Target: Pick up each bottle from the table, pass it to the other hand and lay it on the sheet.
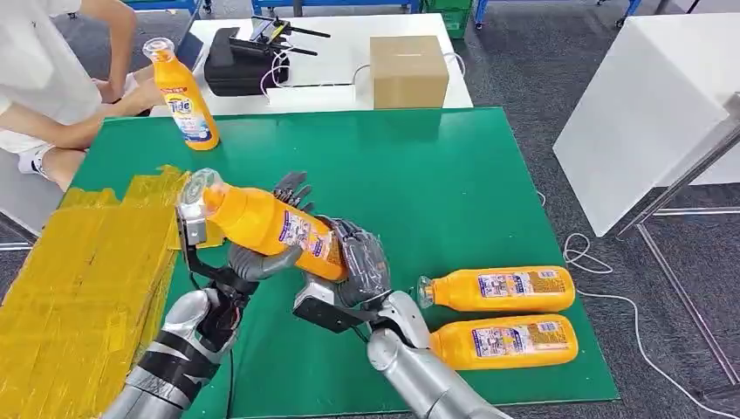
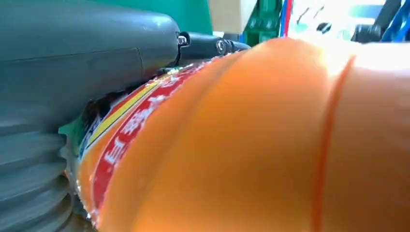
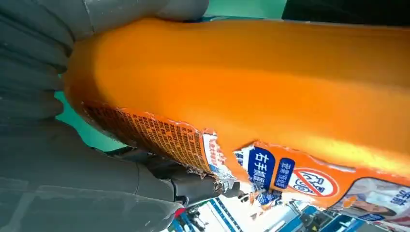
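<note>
Your two hands meet over the green table [image 1: 489,175], near its middle, with one orange detergent bottle [image 1: 262,223] held between them, tilted steeply, clear cap pointing up and toward the yellow sheet [image 1: 78,279]. Your left hand [image 1: 262,253] curls around the bottle's middle from below; your right hand [image 1: 358,262] wraps its base end. Both are grasping it — neither has let go.

Two more orange bottles [image 1: 497,290] lie side by side near the table's right front corner, and a fourth, labelled Tide [image 1: 185,94], stands upright at the far left corner beside a seated person [image 1: 52,78].

The held bottle looks like stiff, glossy plastic — likely slippery, and probably heavy at the base if full. Its label is peeling in the right wrist view, so grip the waist, not the loose paper.
</note>
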Available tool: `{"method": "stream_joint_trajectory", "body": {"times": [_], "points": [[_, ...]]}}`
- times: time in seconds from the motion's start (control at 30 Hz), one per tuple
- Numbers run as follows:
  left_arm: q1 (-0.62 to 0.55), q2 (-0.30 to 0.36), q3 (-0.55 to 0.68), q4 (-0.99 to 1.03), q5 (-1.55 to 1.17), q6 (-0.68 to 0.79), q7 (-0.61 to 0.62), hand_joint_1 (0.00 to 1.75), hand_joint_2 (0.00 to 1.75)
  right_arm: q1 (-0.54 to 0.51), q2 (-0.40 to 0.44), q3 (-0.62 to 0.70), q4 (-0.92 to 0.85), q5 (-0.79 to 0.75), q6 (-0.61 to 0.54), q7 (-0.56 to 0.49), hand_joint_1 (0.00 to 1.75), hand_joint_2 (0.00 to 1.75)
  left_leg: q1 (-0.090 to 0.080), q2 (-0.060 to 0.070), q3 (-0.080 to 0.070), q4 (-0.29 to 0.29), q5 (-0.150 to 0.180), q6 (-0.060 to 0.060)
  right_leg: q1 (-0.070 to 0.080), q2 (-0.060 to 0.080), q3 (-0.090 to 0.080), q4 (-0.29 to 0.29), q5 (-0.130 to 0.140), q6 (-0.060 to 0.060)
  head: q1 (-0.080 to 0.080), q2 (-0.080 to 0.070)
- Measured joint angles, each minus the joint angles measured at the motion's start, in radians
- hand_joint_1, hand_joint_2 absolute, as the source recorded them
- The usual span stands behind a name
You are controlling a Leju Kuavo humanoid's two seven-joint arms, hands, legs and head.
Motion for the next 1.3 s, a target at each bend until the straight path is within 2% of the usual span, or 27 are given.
{"method": "stream_joint_trajectory", "body": {"times": [0.47, 0.5, 0.6, 0.63, 0.73, 0.8, 0.9, 1.0, 1.07, 1.17, 1.2, 1.27, 1.3], "points": [[0.004, -0.039, 0.031, 0.006, -0.003, 0.067, -0.003, 1.75, 1.75, -0.001, -0.005, 0.010, -0.011, -0.067, 0.022, -0.003, 1.75, 1.75, 0.000, 0.000, 0.000, 0.000, 0.000, 0.000, 0.000, 0.000, 0.000, 0.000, 0.000, 0.000, 0.000, 0.000], [0.004, -0.041, 0.032, 0.006, -0.003, 0.070, -0.004, 1.75, 1.75, 0.000, -0.006, 0.010, -0.013, -0.070, 0.022, -0.006, 1.03, 1.75, 0.000, 0.000, -0.001, 0.000, 0.000, 0.000, 0.000, 0.000, 0.000, 0.000, 0.000, 0.000, 0.000, 0.000], [0.005, -0.047, 0.034, 0.007, -0.014, 0.087, -0.017, 1.75, 1.75, 0.002, -0.011, 0.008, -0.022, -0.079, 0.008, -0.012, 1.03, 1.75, 0.000, 0.000, -0.001, 0.000, 0.000, 0.000, 0.000, 0.000, 0.000, 0.000, 0.000, 0.000, 0.000, 0.000], [0.006, -0.048, 0.034, 0.006, -0.025, 0.101, -0.025, 1.75, 1.75, 0.003, -0.014, 0.005, -0.027, -0.084, 0.004, -0.013, 0.00, 1.75, 0.000, 0.000, -0.001, 0.000, 0.000, 0.000, 0.000, 0.000, 0.000, 0.000, 0.000, 0.000, 0.000, 0.000], [0.008, -0.053, 0.035, 0.004, -0.055, 0.143, -0.042, 1.75, 1.75, 0.012, -0.022, 0.000, -0.046, -0.095, 0.002, -0.018, 0.00, 1.75, 0.000, 0.000, -0.001, 0.000, 0.000, 0.000, 0.000, 0.000, 0.000, 0.000, 0.000, 0.000, 0.000, 0.000], [0.008, -0.053, 0.039, -0.007, -0.122, 0.224, -0.062, 1.75, 1.75, 0.029, -0.031, -0.004, -0.077, -0.112, -0.002, -0.027, 0.00, 1.75, 0.000, 0.000, -0.001, 0.000, 0.000, 0.000, 0.000, 0.000, 0.000, 0.000, 0.000, 0.000, 0.000, 0.000], [0.002, -0.043, 0.068, -0.017, -0.365, 0.493, -0.098, 1.75, 1.75, 0.074, -0.064, -0.029, -0.184, -0.175, 0.012, -0.032, 0.00, 1.75, 0.000, 0.000, -0.001, 0.000, 0.000, 0.000, 0.000, 0.000, -0.001, 0.000, 0.000, 0.000, 0.000, 0.000], [-0.009, -0.013, 0.103, -0.016, -0.686, 0.746, -0.058, 1.75, 1.75, 0.133, -0.120, -0.079, -0.366, -0.255, 0.108, -0.025, 0.00, 1.75, 0.000, -0.001, -0.001, 0.000, 0.000, 0.000, 0.000, -0.002, -0.001, 0.000, 0.000, 0.000, 0.000, 0.000], [-0.016, 0.001, 0.121, 0.001, -0.815, 0.797, -0.040, 1.75, 1.75, 0.169, -0.146, -0.108, -0.482, -0.276, 0.162, -0.030, 0.00, 1.75, 0.000, -0.002, -0.002, 0.000, 0.000, 0.000, 0.000, -0.002, -0.001, 0.000, 0.000, 0.000, 0.000, 0.000], [-0.017, 0.009, 0.137, 0.019, -0.846, 0.807, -0.038, 1.75, 1.75, 0.203, -0.166, -0.132, -0.594, -0.285, 0.182, -0.030, 0.00, 1.75, 0.000, 0.000, -0.002, 0.000, 0.000, 0.000, 0.000, -0.002, -0.001, 0.000, 0.000, 0.000, 0.000, 0.000], [-0.018, 0.010, 0.141, 0.024, -0.851, 0.808, -0.038, 1.75, 1.75, 0.212, -0.171, -0.136, -0.619, -0.285, 0.183, -0.031, 0.00, 0.00, 0.000, 0.000, -0.002, 0.000, 0.000, 0.000, 0.000, -0.002, -0.001, 0.000, 0.000, 0.000, 0.000, 0.000], [-0.020, 0.012, 0.146, 0.033, -0.893, 0.827, -0.011, 1.75, 1.75, 0.224, -0.179, -0.143, -0.658, -0.296, 0.188, -0.042, 0.00, 0.00, 0.000, -0.001, -0.001, 0.000, 0.000, 0.000, 0.000, -0.002, -0.001, 0.000, 0.000, 0.000, 0.000, 0.000], [-0.025, 0.015, 0.146, 0.044, -0.977, 0.847, 0.040, 1.75, 1.75, 0.233, -0.181, -0.147, -0.675, -0.313, 0.200, -0.055, 0.00, 0.00, 0.000, -0.001, -0.001, 0.000, 0.000, 0.000, 0.000, -0.002, -0.001, 0.000, 0.000, 0.000, 0.000, 0.000]]}}
